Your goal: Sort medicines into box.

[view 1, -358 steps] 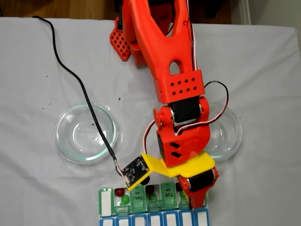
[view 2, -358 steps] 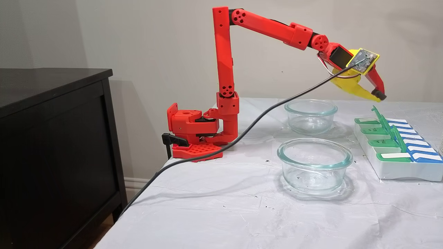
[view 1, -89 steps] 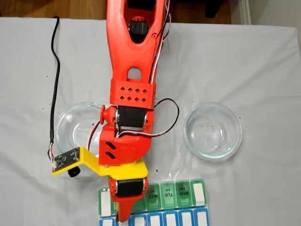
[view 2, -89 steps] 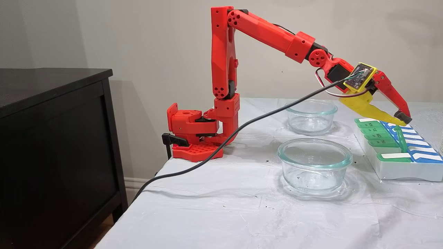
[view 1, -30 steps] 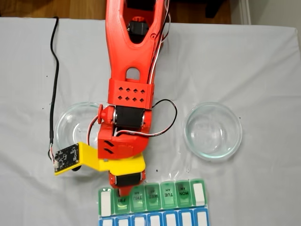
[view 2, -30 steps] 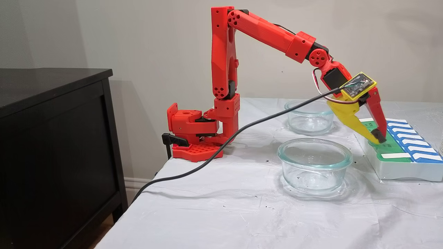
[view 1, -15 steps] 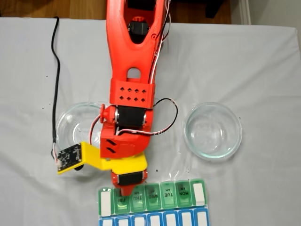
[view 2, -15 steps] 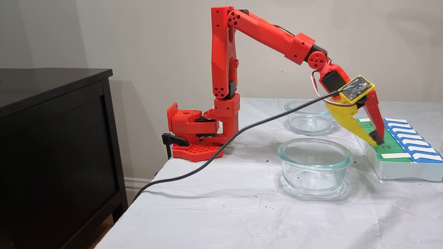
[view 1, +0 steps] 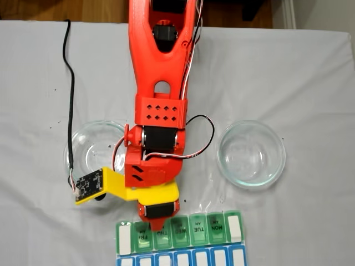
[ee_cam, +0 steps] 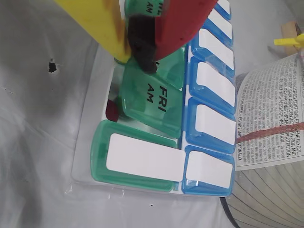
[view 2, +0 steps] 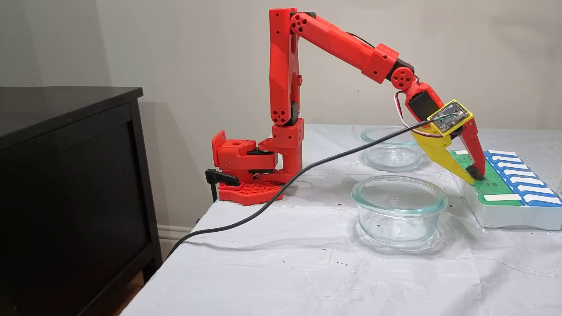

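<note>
We have the fingers [ee_cam: 142, 57] closed, empty, tip resting on the box [ee_cam: 142, 159] at the far edge of the FRI lid [ee_cam: 154, 102], which sits slightly raised; a dark red medicine [ee_cam: 112, 110] shows beneath (others hidden). To seat it, we should press straight down, gently, so the box stays put on the bench [view 2: 281, 272]

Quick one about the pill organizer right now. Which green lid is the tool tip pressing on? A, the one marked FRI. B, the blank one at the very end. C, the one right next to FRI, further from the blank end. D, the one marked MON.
C: in the wrist view the shut tool bears on the green lid just past the FRI lid of the pill organizer, away from the blank end lid.
</note>
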